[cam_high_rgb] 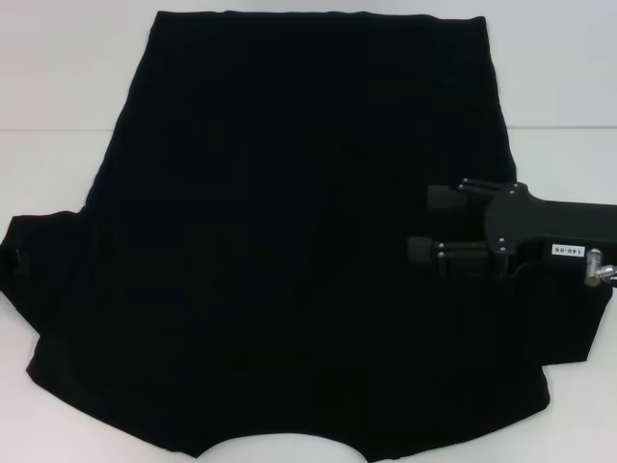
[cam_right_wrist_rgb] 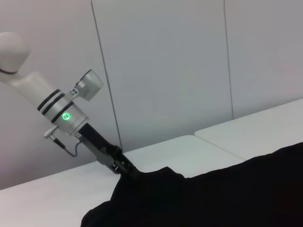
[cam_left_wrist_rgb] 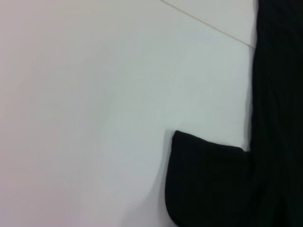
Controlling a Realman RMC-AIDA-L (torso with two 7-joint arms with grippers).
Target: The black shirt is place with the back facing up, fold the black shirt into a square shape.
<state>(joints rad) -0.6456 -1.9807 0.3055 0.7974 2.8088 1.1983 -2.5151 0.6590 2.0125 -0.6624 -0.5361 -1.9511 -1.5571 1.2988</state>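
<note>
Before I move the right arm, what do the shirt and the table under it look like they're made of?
The black shirt looks like soft matte knit fabric, probably cotton: it drapes flat and its sleeve lies limp with a rounded edge. The table looks like a smooth, hard white surface with a slight sheen, maybe laminate; a thin seam crosses it. The right pincer hovers over the shirt.

- On my right gripper (cam_high_rgb: pixel 424 224), seen from the head camera, a small white label on the black body behind the fingers carries dark print. It looks like "140-06", upside down, though the characters are small and I cannot be sure of each one.
- The black shirt (cam_high_rgb: pixel 289 251) lies with a plain face up; no lettering shows on it in any view.
- No other text, brand or number is readable anywhere.
</note>
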